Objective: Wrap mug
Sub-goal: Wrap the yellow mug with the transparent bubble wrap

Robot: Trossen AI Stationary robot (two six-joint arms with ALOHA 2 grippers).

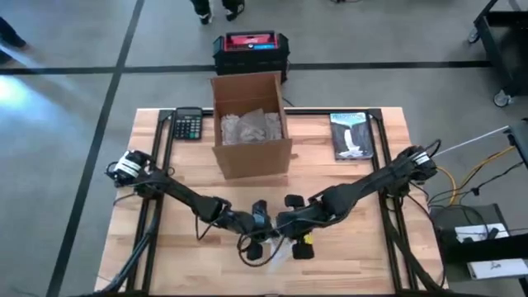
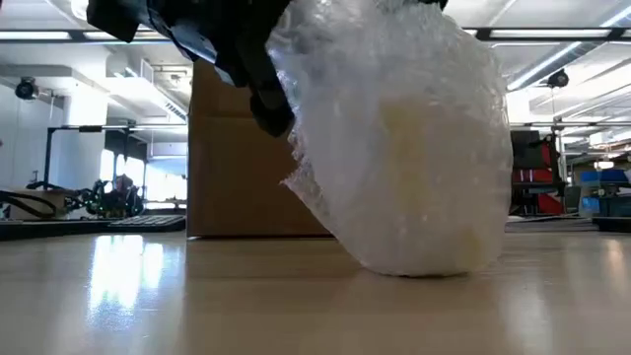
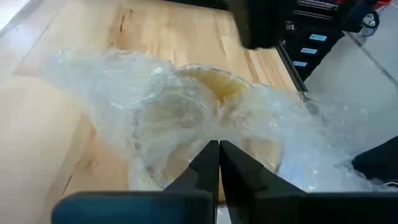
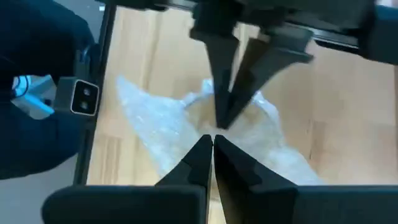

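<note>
A yellowish mug (image 3: 211, 93) sits inside a bundle of clear bubble wrap (image 2: 404, 148) near the table's front middle (image 1: 266, 250). The bundle's underside rests on the wood (image 2: 414, 266). My left gripper (image 3: 218, 152) comes in from the left (image 1: 262, 233) and is shut on the wrap. My right gripper (image 4: 212, 144) comes in from the right (image 1: 280, 233), tip to tip with the left one, and is also shut on the wrap. The wrap hides most of the mug. My left gripper pinches gathered bubble wrap over the mug (image 3: 208, 134) between its two fingers, slanting down from the table's left. The bundle stays on the table. My right gripper pinches the wrap (image 4: 205, 127) between its two fingers, right beside the left gripper's fingertips (image 4: 225, 109), slanting down from the table's right. The wrap spreads loosely below the pinch.
An open cardboard box (image 1: 250, 124) with crumpled wrapping inside stands behind the bundle at the table's far middle (image 2: 246, 168). A calculator (image 1: 188, 124) lies at the far left, a book (image 1: 351, 134) at the far right. A black and red case (image 1: 250, 51) sits on the floor beyond.
</note>
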